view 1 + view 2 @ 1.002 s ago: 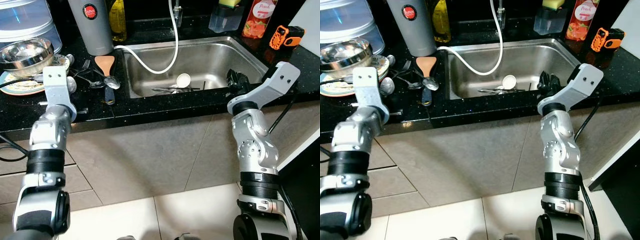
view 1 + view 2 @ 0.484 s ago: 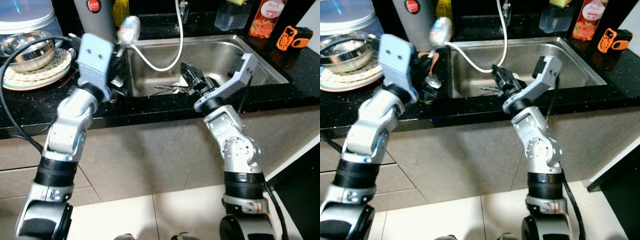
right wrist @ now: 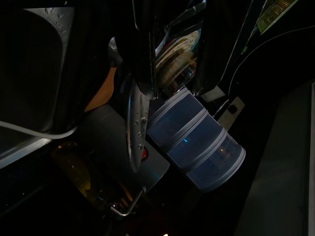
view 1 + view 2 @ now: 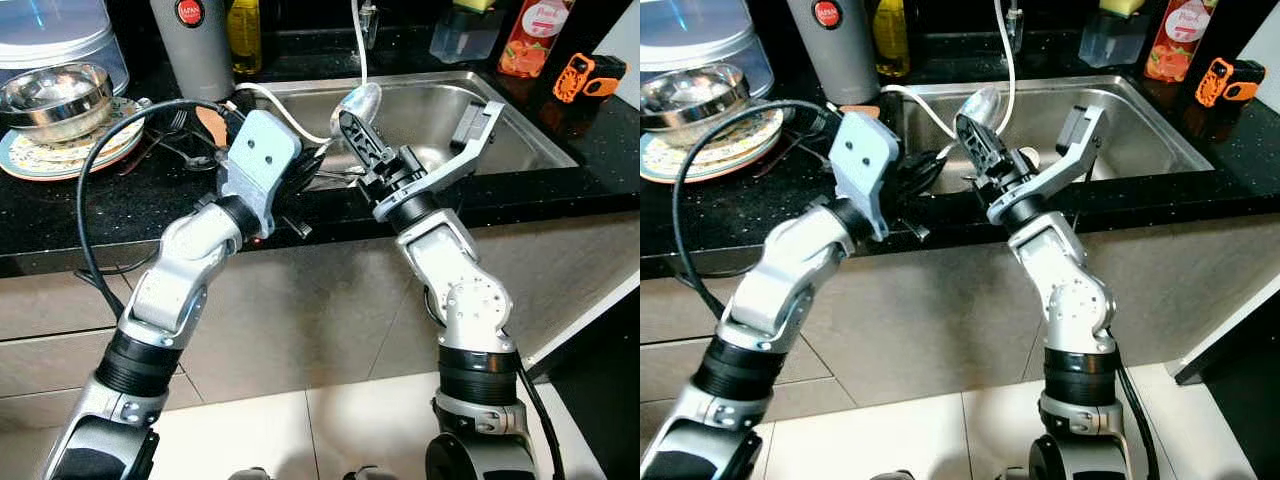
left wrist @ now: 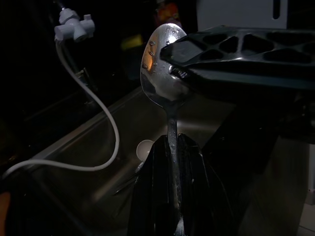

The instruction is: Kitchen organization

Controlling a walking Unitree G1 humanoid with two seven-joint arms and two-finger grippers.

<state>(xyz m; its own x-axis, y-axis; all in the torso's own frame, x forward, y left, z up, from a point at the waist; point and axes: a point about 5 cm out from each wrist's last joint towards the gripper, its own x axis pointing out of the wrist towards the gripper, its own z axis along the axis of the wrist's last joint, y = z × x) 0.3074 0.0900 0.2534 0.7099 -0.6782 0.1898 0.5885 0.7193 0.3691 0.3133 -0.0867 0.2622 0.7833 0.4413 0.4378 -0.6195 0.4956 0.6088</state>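
A wet metal spoon (image 4: pixel 358 101) is held up over the front edge of the sink (image 4: pixel 425 105). My left gripper (image 5: pixel 172 143) is shut on its handle, with the bowl pointing away from it. My right gripper (image 4: pixel 352 128) reaches in from the right, and one of its fingers (image 5: pixel 236 54) lies against the spoon's bowl (image 5: pixel 161 64). In the right wrist view its fingers stand apart, with the spoon (image 3: pixel 135 129) running along one finger (image 3: pixel 142 49). More cutlery and a small white spoon lie in the sink, partly hidden behind the grippers.
A white hose (image 4: pixel 357 50) hangs into the sink. On the black counter to the left are a grey flask (image 4: pixel 195 45), forks (image 4: pixel 175 135), a steel bowl (image 4: pixel 55 95) on plates (image 4: pixel 40 160) and a blue container (image 4: pixel 50 25). Bottles (image 4: pixel 525 40) and an orange object (image 4: pixel 585 72) stand at back right.
My left gripper has carried the spoon from the counter's left side rightward to the sink's front edge. My right gripper has swung left and up to meet the spoon's bowl.
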